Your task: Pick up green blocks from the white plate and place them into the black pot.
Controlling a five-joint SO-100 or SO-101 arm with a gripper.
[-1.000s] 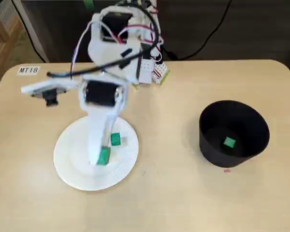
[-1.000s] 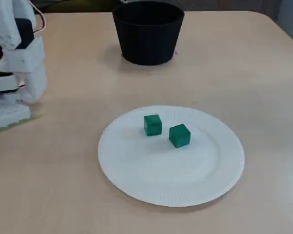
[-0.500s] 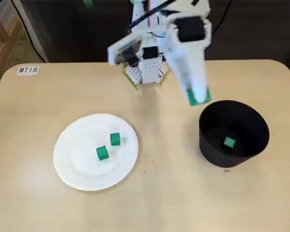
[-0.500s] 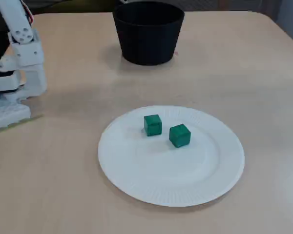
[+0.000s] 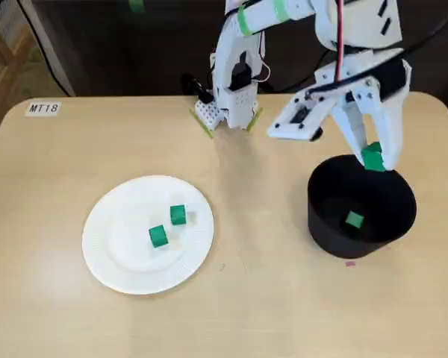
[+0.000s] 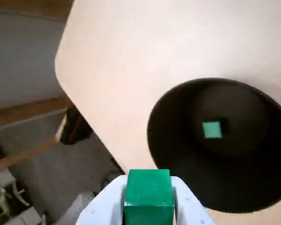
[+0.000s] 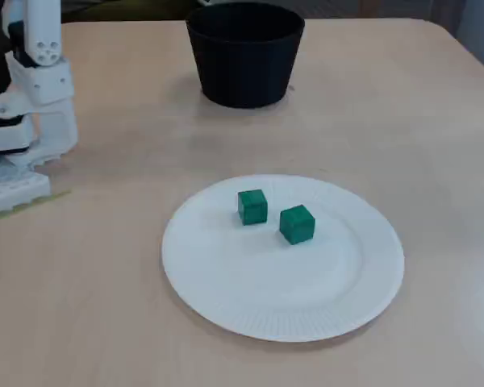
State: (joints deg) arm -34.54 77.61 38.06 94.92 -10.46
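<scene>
Tabletop [image 5: 254,306]: claw [image 5: 374,157] with green block [image 5: 372,159] moved from plate [image 5: 108,261] to above pot [image 5: 325,227].

Lab or workroom, not a home. Plain pale table [image 5: 284,313] with an inventory tag "MT18" [image 5: 43,108] stuck on its far-left corner in a fixed view. Small robot arm base [image 5: 228,112] with exposed wiring sits at the table's far edge. Grey floor [image 6: 23,56] with objects on it lies beyond the table's rim in the wrist view.
</scene>
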